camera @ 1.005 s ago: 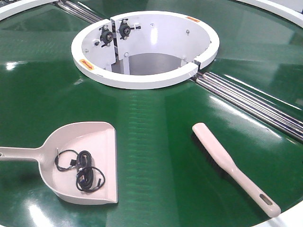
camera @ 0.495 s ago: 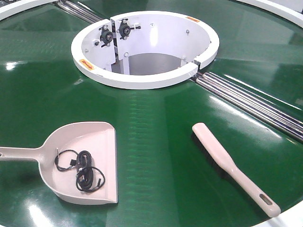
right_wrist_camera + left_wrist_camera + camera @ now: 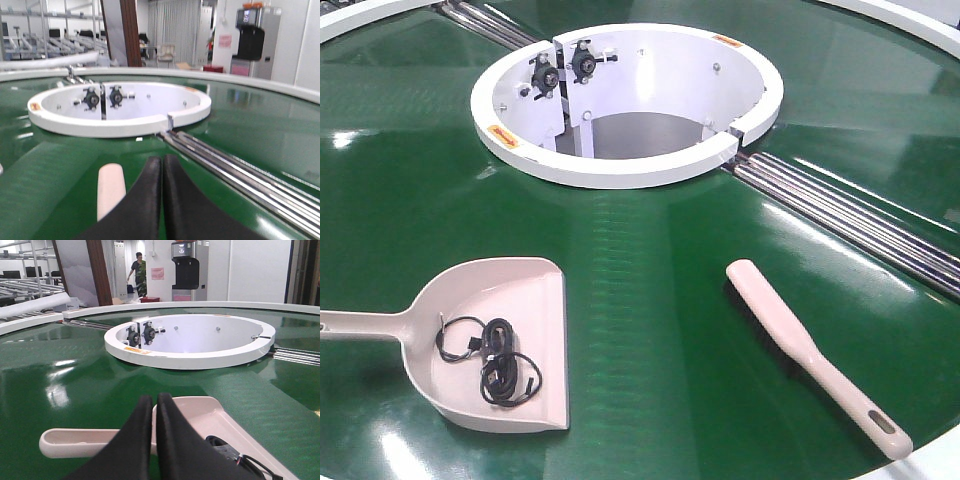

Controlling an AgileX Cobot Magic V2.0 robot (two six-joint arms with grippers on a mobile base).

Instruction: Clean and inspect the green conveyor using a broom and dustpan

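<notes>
End effectors (image 3: 154, 405) (image 3: 162, 167) level, pinched together

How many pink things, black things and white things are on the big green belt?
Pink: 2, the dustpan and the broom.
Black: 1, a cable bundle in the dustpan.
White: 1, the ring housing.
Total: 4.

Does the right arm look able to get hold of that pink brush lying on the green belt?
Probably yes. The right tool sits just behind the broom, with nothing between them. The broom lies alone on the green conveyor, apart from the dustpan. The tool's jaws are shut, so they would have to open first.
</notes>
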